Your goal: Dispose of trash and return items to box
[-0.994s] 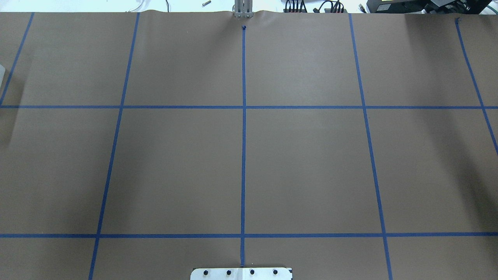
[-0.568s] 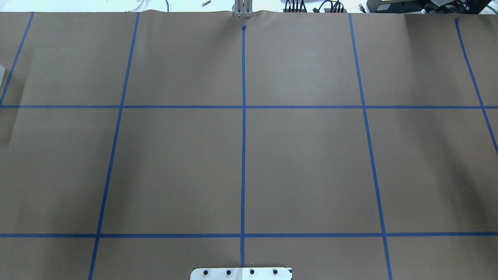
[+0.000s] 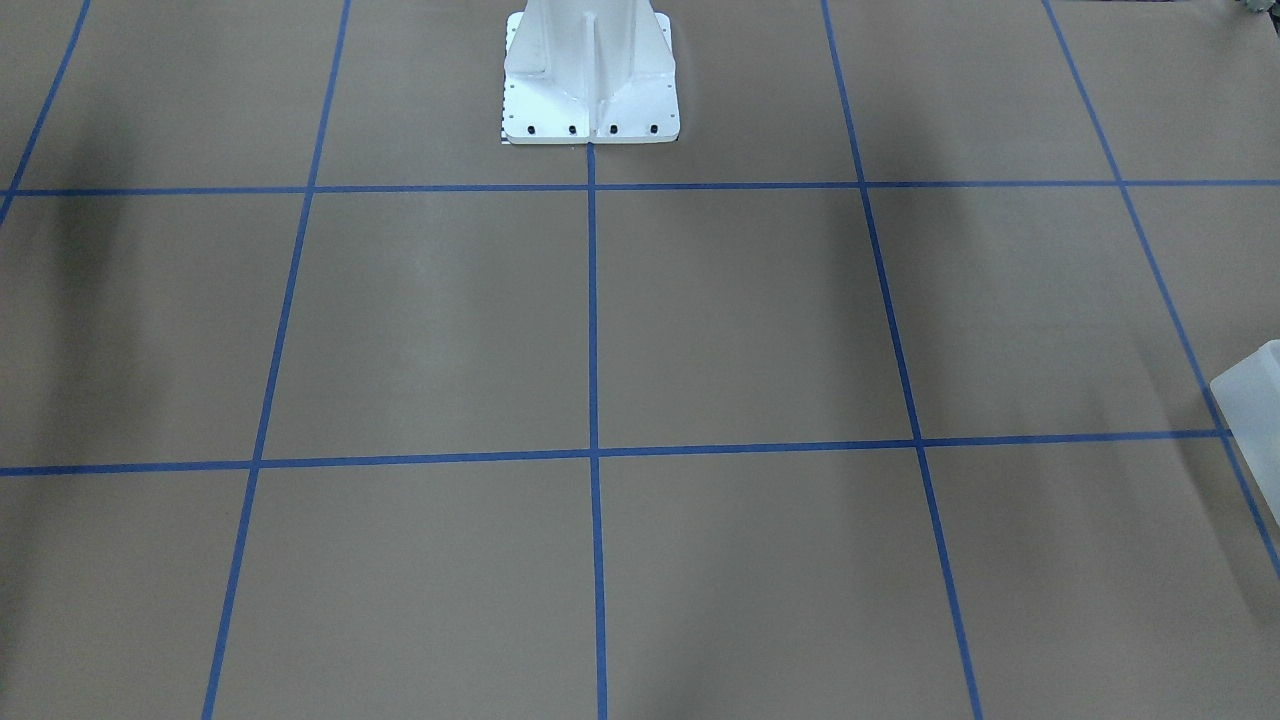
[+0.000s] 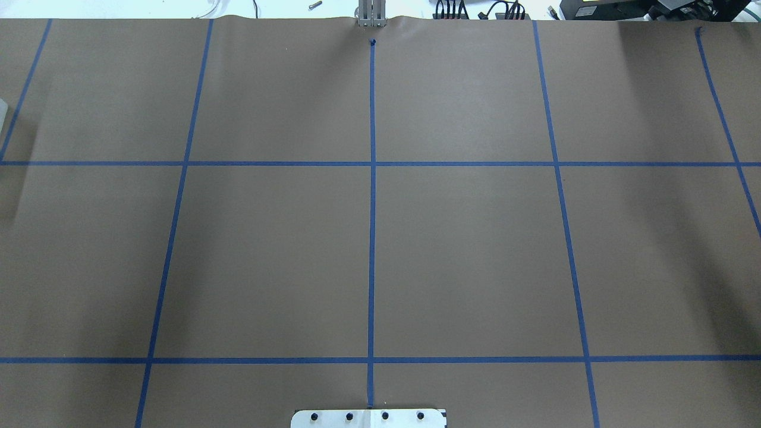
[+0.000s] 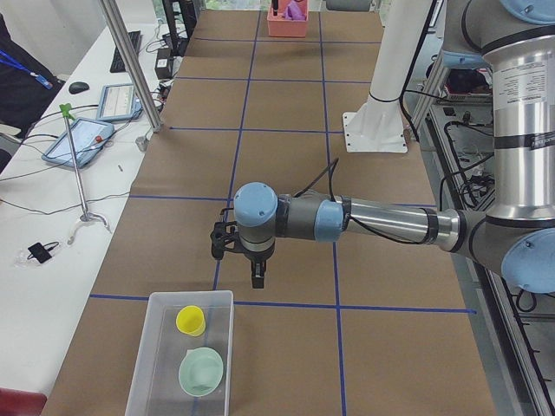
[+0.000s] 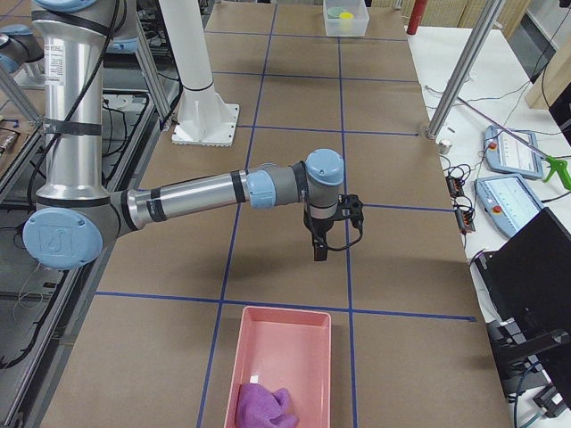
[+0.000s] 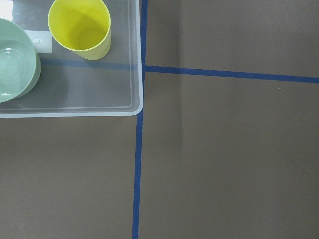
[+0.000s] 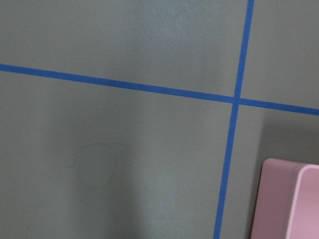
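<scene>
The frosted-white box (image 5: 157, 354) stands at the table's left end with the yellow cup (image 5: 191, 320) and the mint-green bowl (image 5: 201, 372) inside it. The left wrist view shows the box's corner (image 7: 99, 107), the cup (image 7: 79, 27) and the bowl (image 7: 12, 59) in it. My left gripper (image 5: 257, 277) hangs over the table just beyond the box's far edge. My right gripper (image 6: 318, 250) hangs above the table before a pink bin (image 6: 314, 343). I cannot tell whether either gripper is open or shut. No gripper shows in the overhead or front views.
The pink bin holds a purple crumpled cloth (image 6: 263, 406); its corner shows in the right wrist view (image 8: 291, 204). The white robot base (image 3: 590, 100) stands at the table's middle edge. The box's corner shows at the front view's right edge (image 3: 1255, 400). Blue tape lines grid the brown table.
</scene>
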You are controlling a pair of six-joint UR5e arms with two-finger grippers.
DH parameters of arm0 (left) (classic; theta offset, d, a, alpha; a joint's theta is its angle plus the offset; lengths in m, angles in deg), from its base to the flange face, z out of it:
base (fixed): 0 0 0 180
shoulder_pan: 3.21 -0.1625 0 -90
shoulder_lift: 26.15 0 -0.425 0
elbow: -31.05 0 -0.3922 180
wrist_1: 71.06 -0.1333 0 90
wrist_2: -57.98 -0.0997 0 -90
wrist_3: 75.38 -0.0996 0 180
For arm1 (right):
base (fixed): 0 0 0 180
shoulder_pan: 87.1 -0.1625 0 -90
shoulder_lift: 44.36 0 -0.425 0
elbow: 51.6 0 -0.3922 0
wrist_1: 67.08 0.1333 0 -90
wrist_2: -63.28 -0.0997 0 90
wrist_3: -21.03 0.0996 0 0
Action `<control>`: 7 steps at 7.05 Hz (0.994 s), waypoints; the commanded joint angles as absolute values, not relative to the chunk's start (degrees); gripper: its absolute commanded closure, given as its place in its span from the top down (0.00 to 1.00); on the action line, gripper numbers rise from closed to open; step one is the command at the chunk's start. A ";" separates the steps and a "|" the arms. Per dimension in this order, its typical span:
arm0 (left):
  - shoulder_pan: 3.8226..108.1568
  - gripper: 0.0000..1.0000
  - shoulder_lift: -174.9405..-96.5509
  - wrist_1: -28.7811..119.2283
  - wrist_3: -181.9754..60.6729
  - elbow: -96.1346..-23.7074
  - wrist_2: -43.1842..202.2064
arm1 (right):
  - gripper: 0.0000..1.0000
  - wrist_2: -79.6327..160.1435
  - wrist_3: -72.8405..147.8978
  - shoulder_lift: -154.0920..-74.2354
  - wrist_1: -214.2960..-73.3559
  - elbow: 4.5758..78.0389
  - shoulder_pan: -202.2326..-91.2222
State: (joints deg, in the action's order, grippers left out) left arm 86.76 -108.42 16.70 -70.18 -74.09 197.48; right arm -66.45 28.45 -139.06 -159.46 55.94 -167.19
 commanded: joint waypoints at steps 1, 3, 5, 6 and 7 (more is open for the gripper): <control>86.79 0.99 -108.07 17.36 -70.37 -74.68 197.64 | 1.00 -55.18 27.80 -140.77 -159.45 56.32 -167.52; 86.79 0.99 -108.06 17.36 -70.37 -74.77 197.64 | 1.00 -57.37 27.97 -140.24 -159.80 58.07 -167.17; 86.79 0.99 -108.07 17.45 -70.37 -74.77 197.64 | 1.00 -63.79 28.32 -140.33 -159.54 58.70 -167.16; 86.88 0.99 -107.98 17.28 -70.37 -75.47 197.90 | 1.00 -65.03 28.32 -140.51 -159.54 58.70 -167.16; 86.88 0.99 -107.98 17.27 -70.37 -75.65 197.90 | 1.00 -65.04 28.32 -140.60 -159.45 58.70 -167.16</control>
State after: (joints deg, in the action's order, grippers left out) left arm 86.85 -108.01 17.33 -70.37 -75.29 197.81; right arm -64.17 28.30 -140.46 -159.54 58.64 -167.17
